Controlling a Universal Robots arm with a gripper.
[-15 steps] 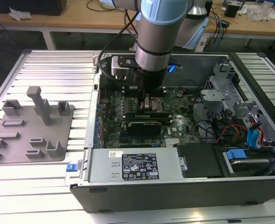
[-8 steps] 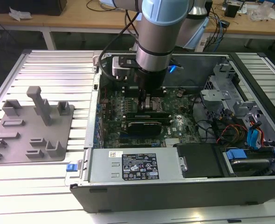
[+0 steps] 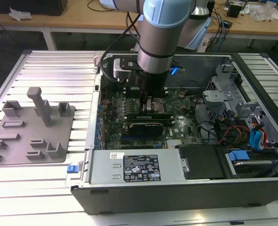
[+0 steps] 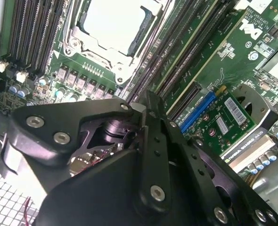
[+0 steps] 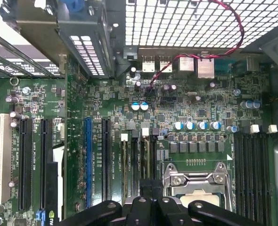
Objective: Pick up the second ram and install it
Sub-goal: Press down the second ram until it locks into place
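My gripper (image 3: 151,104) is low inside the open computer case, over the motherboard's memory slots beside the CPU socket (image 5: 195,184). In the first wrist view its black fingertips (image 5: 143,197) stand close together over a thin stick seen edge-on in a slot, the second ram (image 5: 146,157). The gripper (image 5: 150,190) looks shut on that stick's top edge. Another stick (image 5: 125,160) sits in a slot a little further from the socket. The second wrist view shows the gripper (image 4: 141,110) from behind, with its linkage drawn in narrow above the long black slots (image 4: 176,61).
A grey holder block (image 3: 33,129) with upright posts lies outside the case on the exterior view's left, with no sticks on it. A graphics card (image 3: 146,126) lies just in front of the gripper. The power supply (image 3: 134,168), drive cages (image 3: 252,141) and a red wire (image 5: 224,14) crowd the case.
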